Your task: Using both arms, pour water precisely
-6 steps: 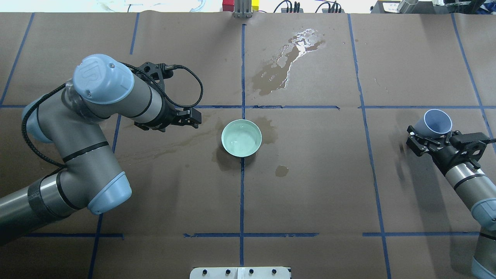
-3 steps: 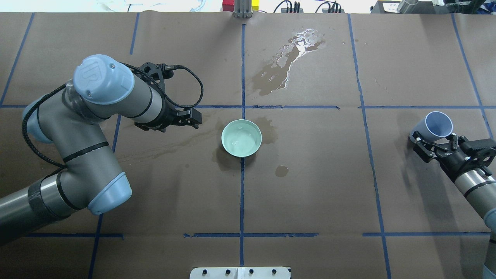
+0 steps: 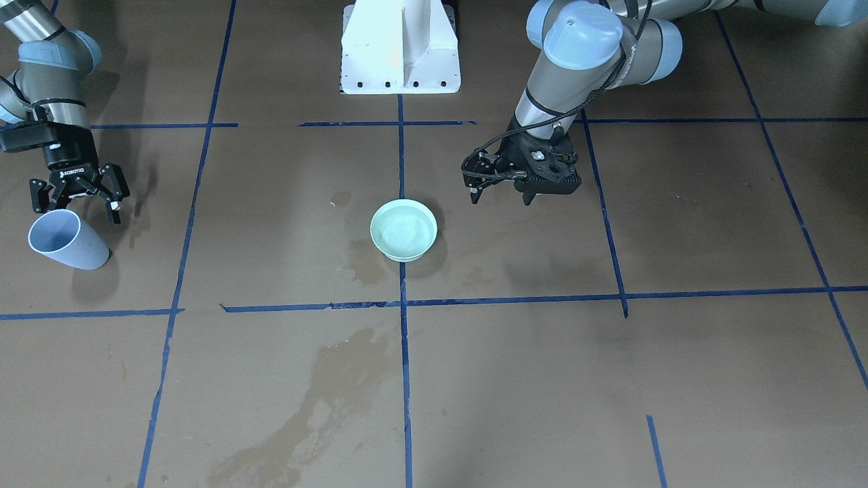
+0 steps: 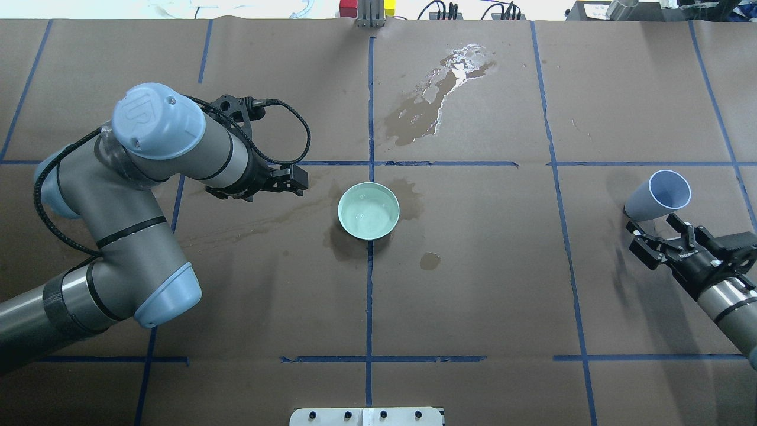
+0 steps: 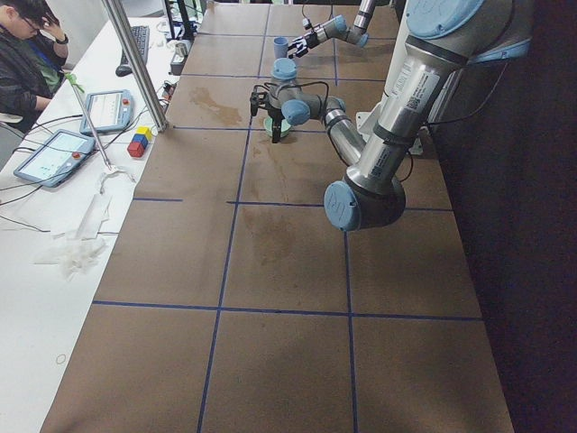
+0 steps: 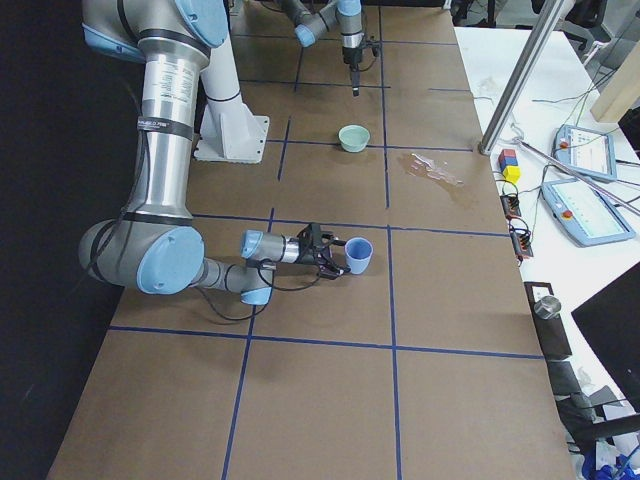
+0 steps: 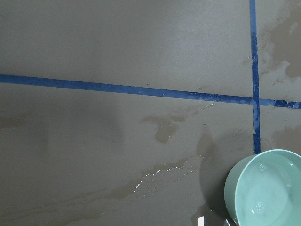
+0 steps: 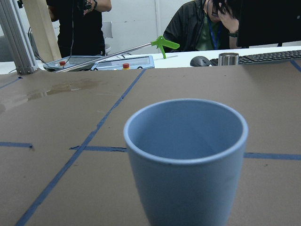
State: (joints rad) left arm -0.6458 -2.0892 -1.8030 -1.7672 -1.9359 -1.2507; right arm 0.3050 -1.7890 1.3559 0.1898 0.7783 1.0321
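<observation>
Front-facing: the water [image 3: 403, 230] lies in the mint-green bowl [image 3: 403, 255], and the left tool [image 3: 500, 198] hangs spread and empty just beside that bowl. Overhead: well apart from the bowl, on the robot's right, the right tool [image 4: 650, 228] sits released, its fingers spread just beside the upright blue cup [image 4: 659, 198].

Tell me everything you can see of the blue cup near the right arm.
The blue cup is a plain, handleless tumbler, pale, smooth and plastic-looking, narrowing toward its base. It stands upright on the brown table cover at the robot's right. No water shows inside it in the right wrist view. The right claw is open just behind it, apparently not touching.
</observation>
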